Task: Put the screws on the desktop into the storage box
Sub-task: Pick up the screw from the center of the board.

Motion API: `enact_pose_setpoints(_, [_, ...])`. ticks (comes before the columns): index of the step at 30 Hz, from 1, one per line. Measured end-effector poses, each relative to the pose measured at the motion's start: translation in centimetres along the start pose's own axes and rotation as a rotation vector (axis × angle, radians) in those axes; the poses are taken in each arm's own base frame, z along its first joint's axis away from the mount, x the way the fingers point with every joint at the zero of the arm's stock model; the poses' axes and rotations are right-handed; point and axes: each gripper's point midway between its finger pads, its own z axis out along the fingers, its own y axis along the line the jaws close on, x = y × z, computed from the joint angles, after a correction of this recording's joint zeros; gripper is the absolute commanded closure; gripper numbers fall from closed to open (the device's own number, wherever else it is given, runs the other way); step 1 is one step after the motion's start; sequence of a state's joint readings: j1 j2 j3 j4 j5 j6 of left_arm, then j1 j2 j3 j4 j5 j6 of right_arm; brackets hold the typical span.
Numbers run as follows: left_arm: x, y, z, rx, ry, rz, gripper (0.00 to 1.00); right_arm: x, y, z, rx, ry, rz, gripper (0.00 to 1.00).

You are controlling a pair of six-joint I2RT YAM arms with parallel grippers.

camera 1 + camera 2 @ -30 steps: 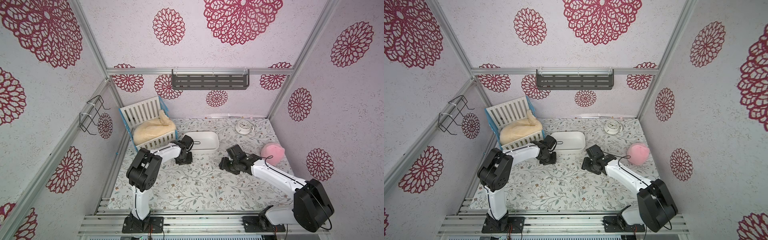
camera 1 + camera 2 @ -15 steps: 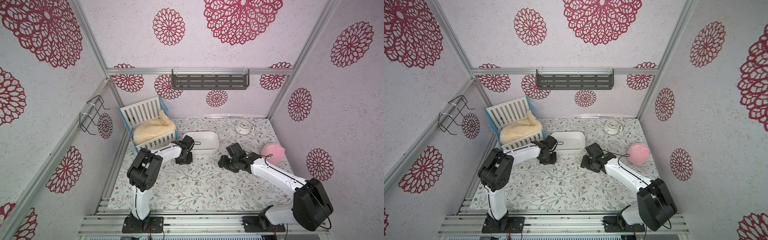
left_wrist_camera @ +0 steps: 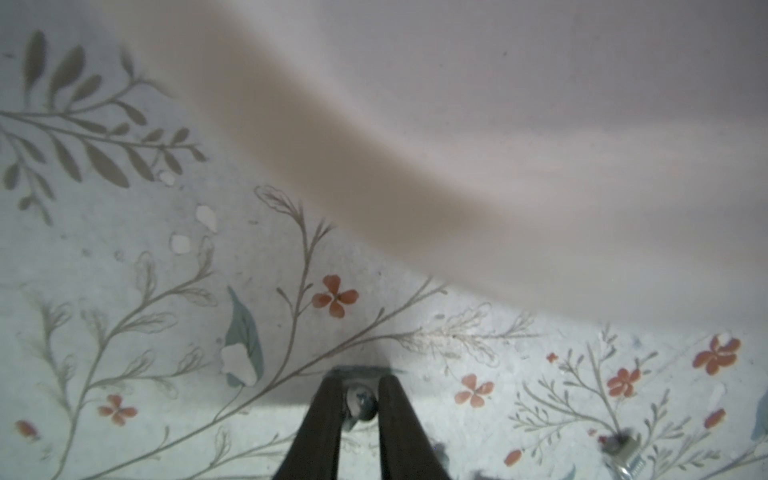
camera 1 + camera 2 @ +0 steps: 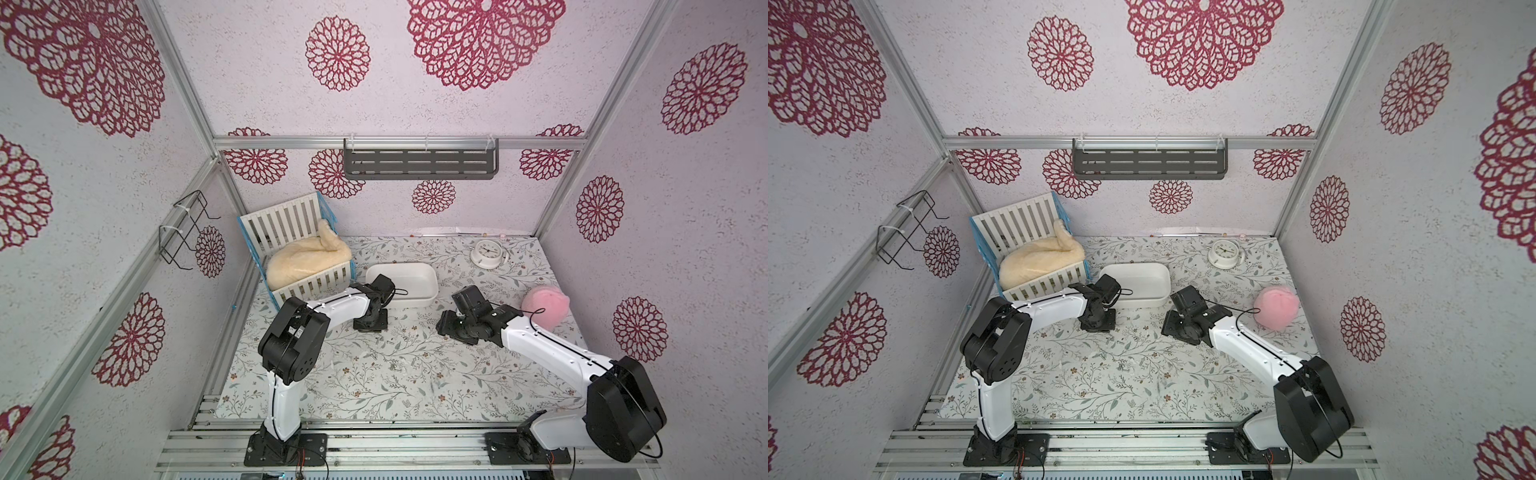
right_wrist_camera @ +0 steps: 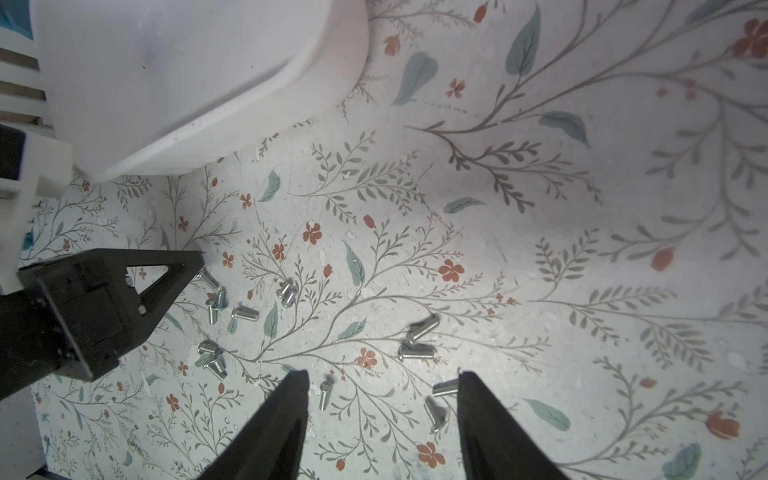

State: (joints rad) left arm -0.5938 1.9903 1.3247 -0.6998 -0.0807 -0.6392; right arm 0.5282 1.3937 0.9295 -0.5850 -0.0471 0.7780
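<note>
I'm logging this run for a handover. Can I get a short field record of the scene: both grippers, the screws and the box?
left gripper: low over the desktop, close to the storage box; fingers flank one screw, clamp uncertain
right gripper: open, above the loose screws
loose screws: a dozen or so, scattered on the desktop between the arms
storage box: next to the crib; contents not discernible
other items: clock, pink plush
</note>
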Motion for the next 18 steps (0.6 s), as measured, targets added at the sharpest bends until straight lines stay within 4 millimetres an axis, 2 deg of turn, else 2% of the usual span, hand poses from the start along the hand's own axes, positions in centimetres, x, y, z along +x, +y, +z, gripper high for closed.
enact_pose_setpoints(12, [-0.04, 0.28, -0.02, -0.029, 0.002, 0.010, 0.93, 0.01, -0.01, -0.01, 0.000, 0.000, 0.000, 0.41])
enact_pose_setpoints(18, [0.16, 0.50, -0.13, -0.043, 0.003, 0.016, 0.96, 0.00, 0.01, -0.05, -0.001, -0.001, 0.000, 0.41])
